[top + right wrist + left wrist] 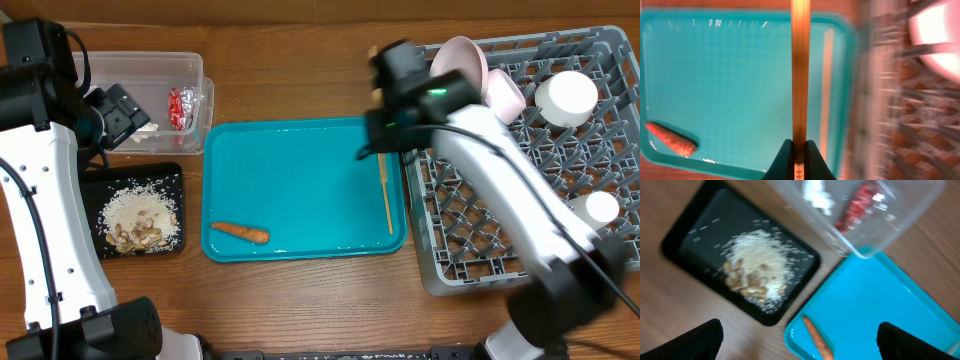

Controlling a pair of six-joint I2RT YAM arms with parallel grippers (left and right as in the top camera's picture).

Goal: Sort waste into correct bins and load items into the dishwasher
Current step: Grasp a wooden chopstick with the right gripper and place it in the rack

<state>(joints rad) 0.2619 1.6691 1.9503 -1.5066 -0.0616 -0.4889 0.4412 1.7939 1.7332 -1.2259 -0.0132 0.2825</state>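
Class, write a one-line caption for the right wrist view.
Right gripper pinches one chopstick over teal tray; second chopstick and carrot lie on it.

The left arm [70, 250] and right arm [510, 190] have glossy white links between bulky black joints, thin black cables [42, 240] running along them, a small green light [434, 93] on the right wrist, and matte black pincer fingers [695, 342].
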